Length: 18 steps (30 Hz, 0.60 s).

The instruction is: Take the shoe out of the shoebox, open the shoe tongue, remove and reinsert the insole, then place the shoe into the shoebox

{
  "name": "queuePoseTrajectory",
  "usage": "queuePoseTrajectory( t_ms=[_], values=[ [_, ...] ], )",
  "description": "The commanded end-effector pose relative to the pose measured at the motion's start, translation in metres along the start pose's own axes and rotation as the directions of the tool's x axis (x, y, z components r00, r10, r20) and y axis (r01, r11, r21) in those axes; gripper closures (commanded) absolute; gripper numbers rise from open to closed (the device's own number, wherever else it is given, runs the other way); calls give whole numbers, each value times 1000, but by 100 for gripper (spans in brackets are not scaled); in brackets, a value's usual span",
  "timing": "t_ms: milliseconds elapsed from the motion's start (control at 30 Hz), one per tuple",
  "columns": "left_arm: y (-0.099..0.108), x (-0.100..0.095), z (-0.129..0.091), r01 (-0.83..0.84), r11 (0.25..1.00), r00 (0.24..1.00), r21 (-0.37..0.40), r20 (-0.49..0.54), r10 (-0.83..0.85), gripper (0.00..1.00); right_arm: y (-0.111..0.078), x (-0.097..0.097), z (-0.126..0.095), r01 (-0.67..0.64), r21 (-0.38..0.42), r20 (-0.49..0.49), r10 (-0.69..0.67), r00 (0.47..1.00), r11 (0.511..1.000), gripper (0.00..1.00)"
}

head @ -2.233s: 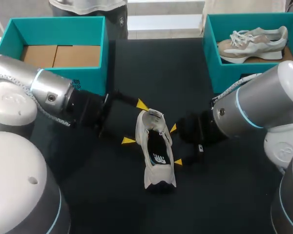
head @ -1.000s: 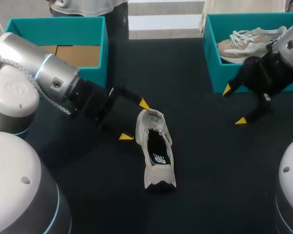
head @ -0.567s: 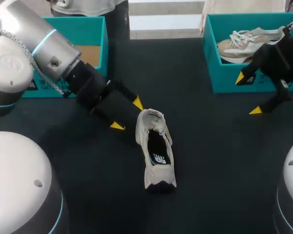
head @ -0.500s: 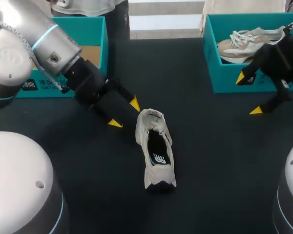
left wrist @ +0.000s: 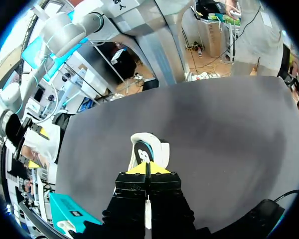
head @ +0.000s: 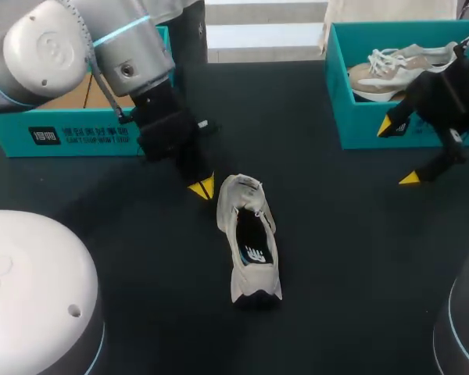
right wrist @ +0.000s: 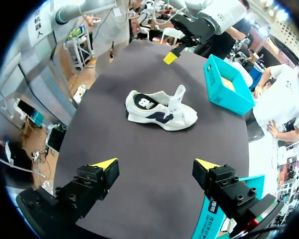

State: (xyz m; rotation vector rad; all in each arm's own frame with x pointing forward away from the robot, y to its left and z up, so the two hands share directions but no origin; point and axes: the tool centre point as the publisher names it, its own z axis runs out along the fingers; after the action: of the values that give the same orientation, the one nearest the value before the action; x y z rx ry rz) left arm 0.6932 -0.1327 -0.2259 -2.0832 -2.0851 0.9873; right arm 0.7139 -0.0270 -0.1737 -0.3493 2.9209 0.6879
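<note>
A black-topped bench (head: 336,258) is seen carrying everything. At its far left corner an open left teal cardboard shoebox (head: 78,141) is set, with a brown cardboard bottom showing inside. At the far right corner a right teal cardboard shoebox (head: 338,94) is placed, and a beige-and-white laced sneaker (head: 406,66) is lying in it. The silver left arm (head: 102,43) is brought in over the left box, and the right arm (head: 453,94) is seen at the right edge, in front of the right box.

A cream low-top shoe (head: 248,238) is stood on its sole in the middle of the bench, outside both boxes. Its heel is turned to the near side. Its tongue is lifted at the far end, and a dark insole with a white mark is exposed inside.

The left hand (head: 202,188) is clenched on nothing, its yellow tips pressed together just beside the far left of the shoe. Contact with the shoe cannot be made out. The right hand (head: 397,152) is held released and empty, with its tips spread wide, well apart from the shoe and near the front wall of the right box.
</note>
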Motion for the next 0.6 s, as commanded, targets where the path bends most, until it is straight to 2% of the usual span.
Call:
queuePoseTrajectory(
  t_ms=[33,133,233,333,600],
  values=[
    [1,-1,-2,0,1000,999,1,-54,0,100,0,0,1,-1,2,-1,1,1000,1000,0],
    [1,-1,-2,0,1000,999,1,-54,0,100,0,0,1,-1,2,-1,1,1000,1000,0],
    [-10,-11,23,18,998,985,-55,-171,-27,100,0,0,1,-1,2,-1,1,1000,1000,0],
    [-13,-21,41,49,997,971,-56,-230,-61,100,0,0,1,-1,2,-1,1,1000,1000,0],
    [-14,-24,77,57,996,956,-65,-283,-73,100,0,0,1,-1,2,-1,1,1000,1000,0]
  ],
)
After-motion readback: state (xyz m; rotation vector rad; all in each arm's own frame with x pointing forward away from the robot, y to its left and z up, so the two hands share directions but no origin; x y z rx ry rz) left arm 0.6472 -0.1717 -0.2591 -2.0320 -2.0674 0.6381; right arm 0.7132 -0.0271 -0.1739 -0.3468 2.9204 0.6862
